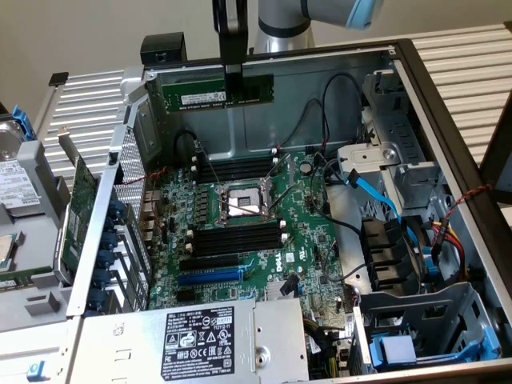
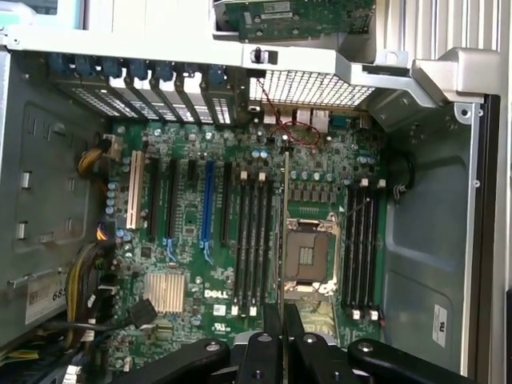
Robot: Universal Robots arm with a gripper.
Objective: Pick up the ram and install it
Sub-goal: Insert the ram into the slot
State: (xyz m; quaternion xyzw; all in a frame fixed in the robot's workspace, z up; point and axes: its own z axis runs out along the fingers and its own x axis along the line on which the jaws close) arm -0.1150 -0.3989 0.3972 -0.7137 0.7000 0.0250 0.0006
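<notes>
The ram [image 1: 196, 90] is a narrow green stick with a white label. It hangs level above the open computer case, near the back wall. My gripper [image 1: 233, 94] is shut on its middle from above. In the wrist view the ram [image 2: 286, 224] shows edge-on as a thin line running out from my gripper [image 2: 284, 324], over the motherboard beside the CPU socket [image 2: 306, 256]. Black memory slots [image 1: 236, 170] lie behind the CPU socket [image 1: 240, 202], and another bank of slots [image 1: 236, 238] lies in front of it. The stick is well above both banks.
A larger green expansion card [image 1: 76, 208] stands at the case's outer wall on the exterior view's left. A power supply [image 1: 200, 340] sits at the front. Black cables [image 1: 320, 112], a blue cable [image 1: 372, 196] and drive cages [image 1: 416, 320] crowd the exterior view's right.
</notes>
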